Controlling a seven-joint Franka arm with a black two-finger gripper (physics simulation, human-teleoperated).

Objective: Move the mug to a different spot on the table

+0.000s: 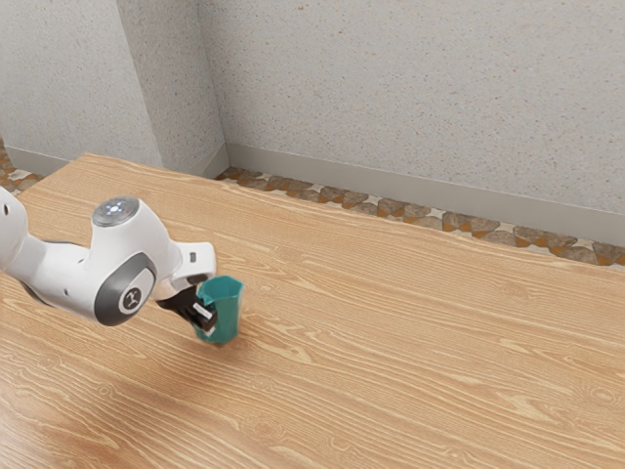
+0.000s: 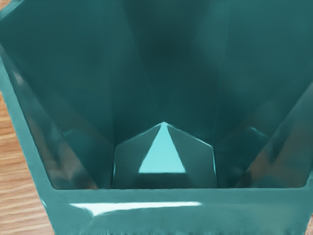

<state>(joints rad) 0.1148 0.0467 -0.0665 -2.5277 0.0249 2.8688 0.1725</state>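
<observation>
A teal mug is seen in the left part of the wooden desk in the exterior view, well apart from the desk's far edge and from its right end. It stands roughly upright with its open mouth upward, and a small dark shadow lies directly under its base. Whether the base rests on the wood or is held just clear of it cannot be told.

The white arm is brought in low from the exterior view's left, and the jaws are set at the mug's side that faces the arm. They are spread wide around the mug's body: one black finger is at the outside of the wall, about halfway down, while the other is taken to be on the mug's far outer side (it is hidden by the mug itself).

In the wrist view the mug is looked into from above. Its faceted inner walls are seen sloping down to a small, pale floor, and its near rim is laid as a glossy band just under the hand. A sliver of desk is shown beside the mug's outer wall.

Beyond the desk, a grey speckled wall with a pale baseboard is seen, and a strip of brown stones runs along its foot.
</observation>
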